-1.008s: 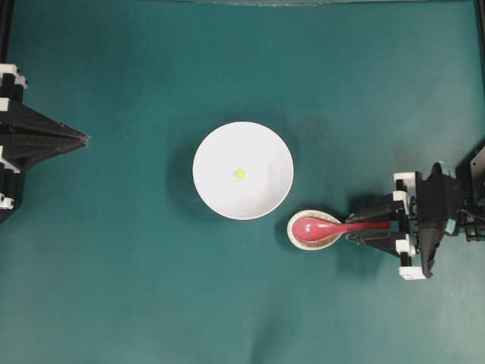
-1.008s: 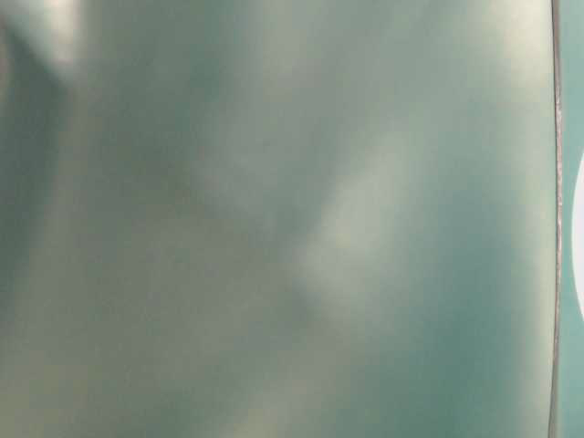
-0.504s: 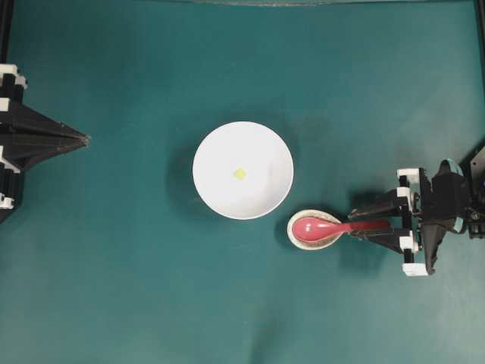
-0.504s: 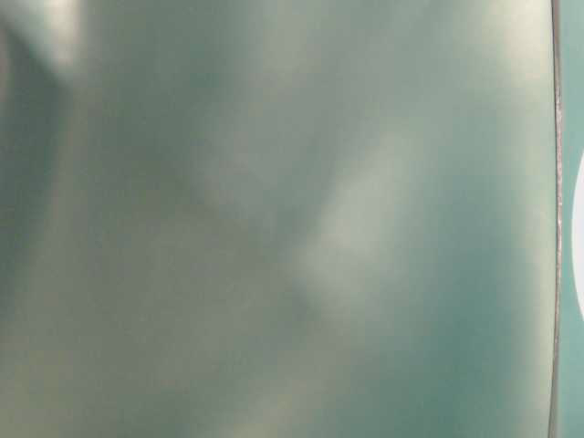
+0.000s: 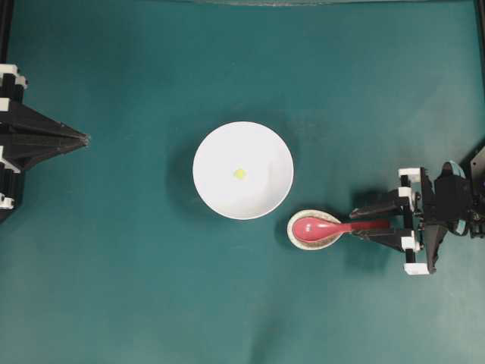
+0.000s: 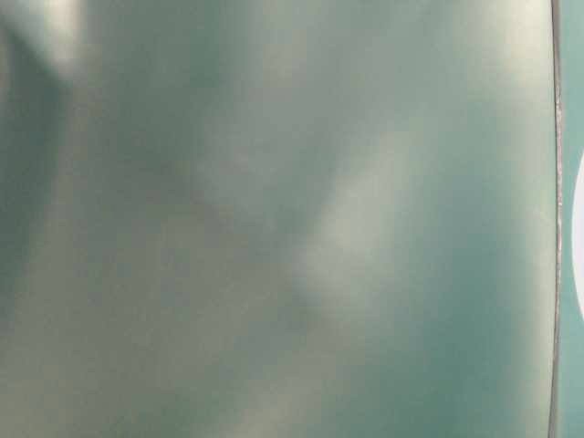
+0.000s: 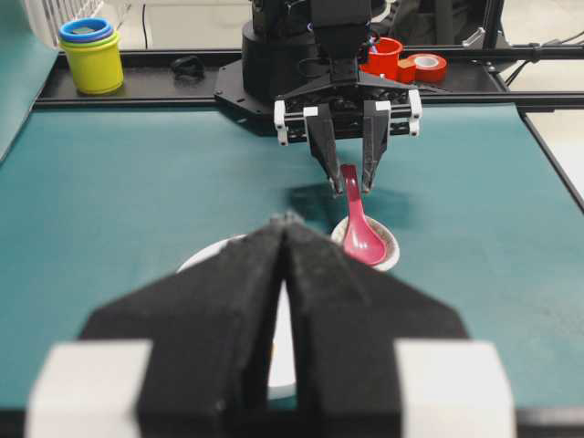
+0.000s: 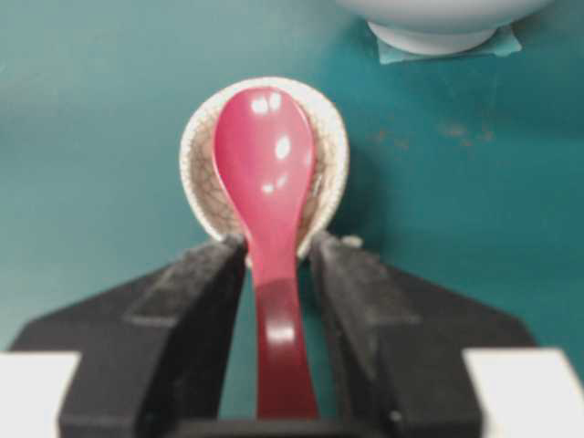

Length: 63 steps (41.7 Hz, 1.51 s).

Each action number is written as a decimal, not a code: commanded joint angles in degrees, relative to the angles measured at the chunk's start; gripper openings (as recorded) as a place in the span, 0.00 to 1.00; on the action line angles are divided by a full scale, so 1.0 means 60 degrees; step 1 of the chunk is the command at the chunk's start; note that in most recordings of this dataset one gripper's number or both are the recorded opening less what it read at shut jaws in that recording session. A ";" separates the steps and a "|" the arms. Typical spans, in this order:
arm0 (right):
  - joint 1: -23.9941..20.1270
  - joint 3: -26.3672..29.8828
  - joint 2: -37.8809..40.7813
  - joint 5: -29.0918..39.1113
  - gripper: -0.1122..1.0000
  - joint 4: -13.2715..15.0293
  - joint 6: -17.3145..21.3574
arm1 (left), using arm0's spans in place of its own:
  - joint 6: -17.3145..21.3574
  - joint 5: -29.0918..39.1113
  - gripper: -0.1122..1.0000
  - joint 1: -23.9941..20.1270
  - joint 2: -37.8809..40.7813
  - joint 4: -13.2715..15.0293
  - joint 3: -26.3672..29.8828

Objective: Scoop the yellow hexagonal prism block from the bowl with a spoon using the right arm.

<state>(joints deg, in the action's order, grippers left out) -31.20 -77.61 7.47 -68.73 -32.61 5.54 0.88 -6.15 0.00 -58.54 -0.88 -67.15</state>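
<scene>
The right gripper (image 5: 369,223) is seen with its jaws apart, one finger on either side of the handle of the spoon (image 5: 327,227). In the right wrist view (image 8: 274,274) a gap shows between each finger and the handle, so the handle is straddled, not clamped. Compared with a second ago, the gripper body is set slightly farther to the right in the overhead view, while the fingertips are found at nearly the same place along the handle.

The spoon is not shifted from its earlier place: its scoop lies in the small speckled spoon rest (image 5: 295,231), and its handle points right toward the gripper.

Just to the upper left of the spoon rest the white bowl (image 5: 212,189) is seen, close beside it but apart. The yellow hexagonal prism block (image 5: 239,174) lies near the middle of the bowl, where it was before.

At the far left edge of the teal table (image 5: 136,288) the left gripper (image 5: 85,139) is seen with its fingers pressed together, holding nothing, well apart from the bowl and unmoved.

The table-level view is blurred, and little can be told from it.
</scene>
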 commanded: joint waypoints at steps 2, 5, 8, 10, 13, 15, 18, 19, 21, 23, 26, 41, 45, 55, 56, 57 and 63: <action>-0.0029 0.0029 -0.0073 -0.0117 0.48 0.0029 0.0000 | 0.0015 -0.0059 0.10 0.0000 0.0103 -0.0015 0.0117; -0.0029 0.0029 -0.0059 -0.0103 0.48 0.0029 0.0000 | 0.0015 -0.0059 0.10 -0.0015 0.0103 -0.0015 0.0132; -0.0044 0.0044 -0.0044 -0.0088 0.48 0.0029 0.0000 | 0.0015 -0.0059 0.10 -0.0015 0.0103 -0.0015 0.0132; -0.0029 0.0059 -0.0029 -0.0088 0.48 0.0029 0.0000 | 0.0015 -0.0059 0.10 -0.0029 0.0103 -0.0015 0.0117; -0.0029 0.0088 0.0029 -0.0073 0.48 0.0029 0.0000 | 0.0015 -0.0059 0.10 -0.0117 0.0103 -0.0015 0.0117; -0.0029 0.0117 0.0044 -0.0059 0.48 0.0029 0.0000 | 0.0000 -0.0059 0.10 -0.0176 0.0103 -0.0015 0.0117; -0.0029 0.0117 0.0088 -0.0059 0.48 0.0029 0.0000 | -0.0015 -0.0059 0.10 -0.0234 0.0117 -0.0015 0.0117; -0.0029 0.0117 0.0088 -0.0059 0.48 0.0029 0.0000 | 0.0000 -0.0059 0.10 -0.0249 0.0117 -0.0015 0.0117; -0.0029 0.0132 0.0088 -0.0059 0.48 0.0029 0.0000 | -0.0015 -0.0059 0.10 -0.0249 0.0132 -0.0015 0.0117; -0.0029 0.0117 0.0088 -0.0044 0.48 0.0029 0.0000 | -0.0015 -0.0059 0.10 -0.0249 0.0132 -0.0015 0.0117; -0.0015 0.0117 0.0103 -0.0029 0.48 0.0015 0.0000 | -0.0015 -0.0073 0.10 -0.0249 0.0132 -0.0015 0.0117; 0.0146 0.0278 0.0293 0.0352 0.48 0.0015 0.0000 | 0.0000 -0.0059 0.10 -0.0249 0.0117 -0.0015 0.0117; 0.0146 0.0352 0.0322 0.0557 0.48 0.0015 -0.0015 | 0.0000 -0.0059 0.10 -0.0249 0.0132 -0.0015 0.0103; 0.0146 0.0425 0.0337 0.0630 0.48 0.0029 -0.0015 | 0.0000 -0.0059 0.10 -0.0264 0.0132 -0.0015 0.0117; 0.0146 0.0425 0.0352 0.0630 0.48 0.0029 -0.0015 | -0.0015 -0.0059 0.10 -0.0249 0.0132 -0.0015 0.0117; 0.0146 0.0425 0.0352 0.0630 0.48 0.0029 -0.0015 | -0.0015 -0.0059 0.10 -0.0249 0.0117 -0.0015 0.0117; 0.0146 0.0425 0.0352 0.0645 0.48 0.0059 -0.0044 | 0.0000 -0.0059 0.10 -0.0249 0.0132 -0.0015 0.0103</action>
<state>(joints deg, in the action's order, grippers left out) -30.32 -75.32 10.20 -64.42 -32.43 5.45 0.88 -6.15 -1.32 -58.36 -0.79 -67.06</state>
